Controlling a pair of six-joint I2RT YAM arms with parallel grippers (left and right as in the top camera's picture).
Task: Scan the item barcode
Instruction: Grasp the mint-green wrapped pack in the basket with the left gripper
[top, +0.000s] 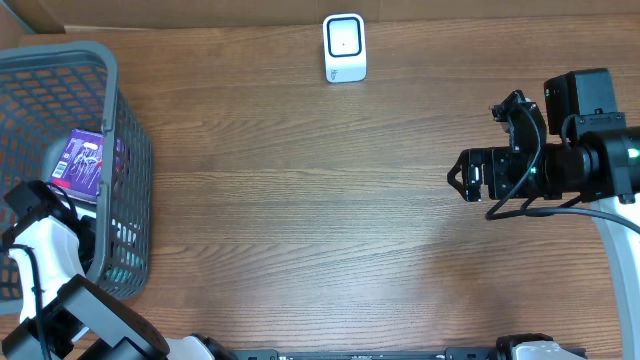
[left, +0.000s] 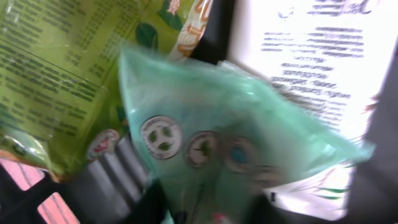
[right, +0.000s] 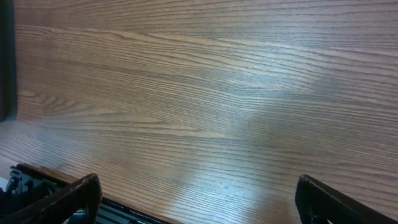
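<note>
Left gripper (top: 38, 205) is reaching down inside the basket (top: 135, 200), and its jaws are pinching shut. In the left wrist view a green pouch (left: 217, 143) is filling most of the picture and narrowing towards the spot where the fingers meet, so it is most likely clenched on a corner of that pouch (the fingertips themselves are hidden, and the view is blurred). Inside the basket, a yellow-green packet (left: 56, 74) is lying just beside the pouch on one side and a white printed packet (left: 323, 62) on the other. A purple box (top: 82, 160) is also lying in the basket.

Right gripper (top: 458, 182) is hanging well apart from the basket, over the bare table (top: 300, 200), with its fingers spread wide and gripping nothing.

Judging by this, the picking step is under way: an item is being seized, not yet lifted. A white scanner (top: 345, 47) is standing well apart from the basket, on the tabletop. The next move is calling for a straight lift clear of the basket wall without dragging the neighbouring packets, then carrying the pouch out of the basket and turning its barcode to face the scanner (no barcode is showing yet).
</note>
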